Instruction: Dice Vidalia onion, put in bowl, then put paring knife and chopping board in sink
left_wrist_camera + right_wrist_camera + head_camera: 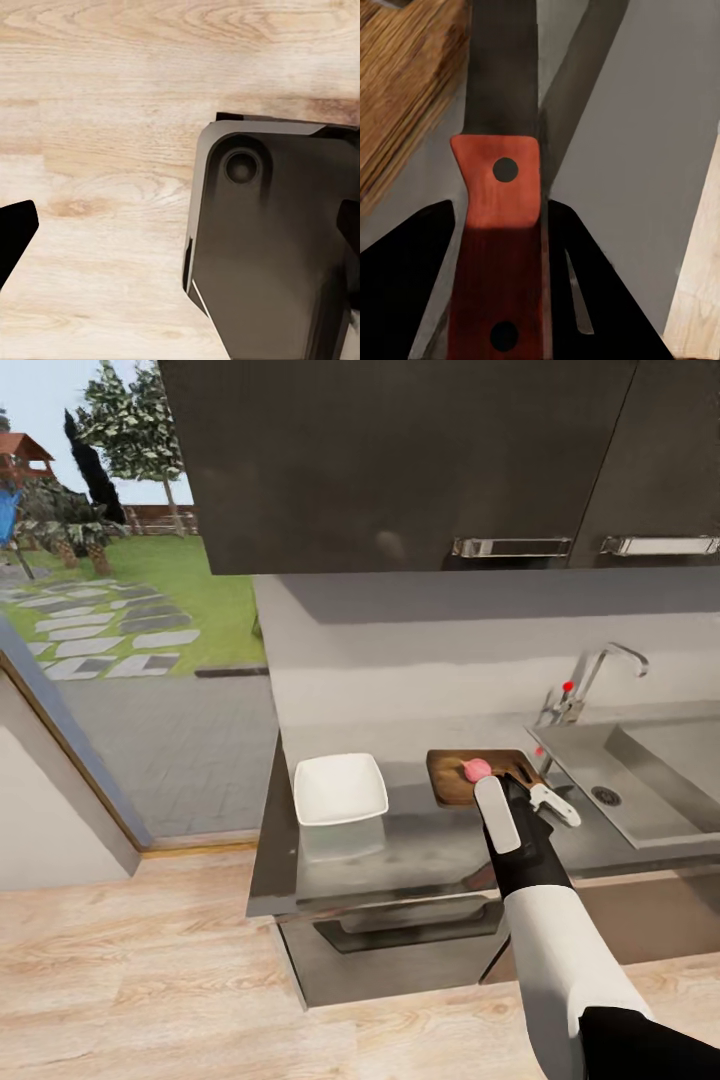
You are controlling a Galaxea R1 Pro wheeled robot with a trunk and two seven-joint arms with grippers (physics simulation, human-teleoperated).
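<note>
On the countertop (pixel 420 850): one Vidalia onion (pixel 477 769) on one chopping board (pixel 455 780) by the sink (pixel 640 780), one bowl (pixel 339 788) nearer the left edge. Right gripper (pixel 502 247) clamps the paring knife (pixel 499 187); left gripper (pixel 180 240) looks spread apart over floor (pixel 105 112).

I am standing in a home kitchen. In front of me a grey countertop (pixel 400 860) runs along the wall, with a steel sink (pixel 640 790) and chrome tap (pixel 590 680) at its right. Dark cabinets (pixel 400 460) with metal handles hang above, and an oven door (pixel 410 930) sits below. Pale wood flooring (pixel 150 980) lies underfoot, and a garden (pixel 120 580) shows through the opening at far left.
</note>
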